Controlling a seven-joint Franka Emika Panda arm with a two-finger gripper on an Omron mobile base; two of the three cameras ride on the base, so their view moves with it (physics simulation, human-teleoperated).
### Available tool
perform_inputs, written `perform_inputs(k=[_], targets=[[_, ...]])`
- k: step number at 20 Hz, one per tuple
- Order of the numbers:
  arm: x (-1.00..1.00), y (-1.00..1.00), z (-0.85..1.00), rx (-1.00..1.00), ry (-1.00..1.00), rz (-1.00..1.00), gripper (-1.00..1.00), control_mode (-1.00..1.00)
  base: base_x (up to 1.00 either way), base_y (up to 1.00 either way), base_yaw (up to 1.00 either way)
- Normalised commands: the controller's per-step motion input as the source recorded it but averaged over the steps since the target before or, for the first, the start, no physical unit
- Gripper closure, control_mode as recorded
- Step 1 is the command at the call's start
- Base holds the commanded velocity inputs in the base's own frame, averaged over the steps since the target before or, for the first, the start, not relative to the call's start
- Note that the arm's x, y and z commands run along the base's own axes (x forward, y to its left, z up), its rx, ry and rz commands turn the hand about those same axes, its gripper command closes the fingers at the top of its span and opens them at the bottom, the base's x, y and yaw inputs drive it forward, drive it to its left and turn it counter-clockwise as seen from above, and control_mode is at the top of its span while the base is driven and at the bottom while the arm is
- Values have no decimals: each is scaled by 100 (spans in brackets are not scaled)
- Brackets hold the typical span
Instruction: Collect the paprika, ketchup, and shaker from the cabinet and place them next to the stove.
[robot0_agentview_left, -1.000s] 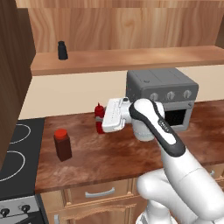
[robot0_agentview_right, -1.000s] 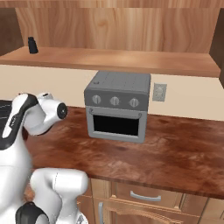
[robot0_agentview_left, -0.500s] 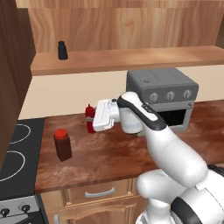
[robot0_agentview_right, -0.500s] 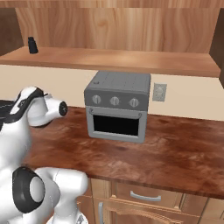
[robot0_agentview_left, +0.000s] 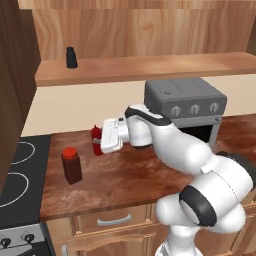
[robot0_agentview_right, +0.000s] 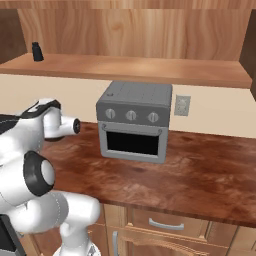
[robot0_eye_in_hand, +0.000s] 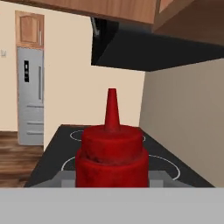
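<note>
My gripper (robot0_agentview_left: 100, 142) is shut on the ketchup (robot0_agentview_left: 95, 134), a slim red bottle held upright low over the counter's left part, close to the back wall. In the hand view the ketchup (robot0_eye_in_hand: 111, 153) stands right in front, nozzle up, with the black stove (robot0_eye_in_hand: 61, 146) beyond it. The paprika (robot0_agentview_left: 71, 165), a brown jar with a red cap, stands on the counter beside the stove (robot0_agentview_left: 15, 175), in front of and left of the gripper. The black shaker (robot0_agentview_left: 71, 57) (robot0_agentview_right: 37, 51) stands at the left end of the cabinet shelf (robot0_agentview_left: 150, 67) (robot0_agentview_right: 140, 67).
A grey toaster oven (robot0_agentview_left: 185, 102) (robot0_agentview_right: 134, 120) stands on the wooden counter (robot0_agentview_left: 125, 185) to the right of the arm, against the wall. Drawers with metal handles (robot0_agentview_right: 167, 225) run below the counter. A dark wood panel (robot0_agentview_left: 15, 75) rises at the far left above the stove.
The arm has swung left toward the stove and slightly down, carrying the ketchup with it. The paprika and shaker have stayed in place.
</note>
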Motion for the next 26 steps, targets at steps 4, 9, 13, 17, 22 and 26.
perform_inputs(k=[4,9,13,17,22,26], targets=[[35,22,-39,0,0,5,100,-100,0,0,0],[35,21,-33,0,0,4,100,-100,0,0,0],[34,25,-31,0,0,4,100,-100,0,0,0],[27,28,-26,0,0,2,100,-100,0,0,0],[29,24,-24,0,0,0,100,-100,0,0,0],[33,12,-20,0,2,0,100,-100,0,0,0]])
